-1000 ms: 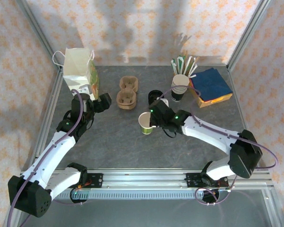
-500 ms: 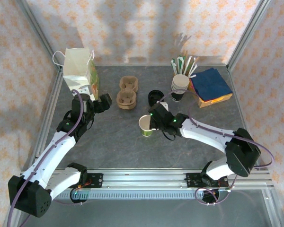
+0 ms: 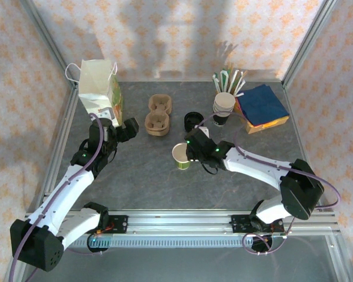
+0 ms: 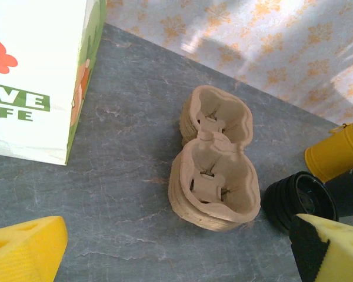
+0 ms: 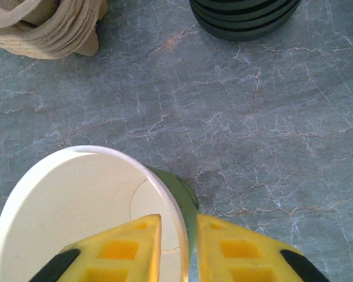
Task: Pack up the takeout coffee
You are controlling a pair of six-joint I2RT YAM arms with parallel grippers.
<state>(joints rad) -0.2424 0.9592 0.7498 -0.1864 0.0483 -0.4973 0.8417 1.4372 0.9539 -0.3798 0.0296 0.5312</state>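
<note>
From my right wrist the cup (image 5: 76, 223) runs off the bottom edge, hiding its base, and my right pincer (image 5: 177, 235) is cut there too; whether its pads press the rim I cannot tell. The black lids (image 5: 244, 17) and pulp carrier (image 5: 47, 26) are clipped at the top. From my left wrist the bag (image 4: 35, 76) is cropped above and left, and one finger (image 4: 332, 249) of my left pincer (image 4: 176, 252) seems to cover part of the lids

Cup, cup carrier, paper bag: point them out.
cup (image 5: 76, 217), right wrist view, inside wall
cup carrier (image 4: 213, 167), left wrist view, near pocket
paper bag (image 3: 97, 89), top view, cream side wall
</note>
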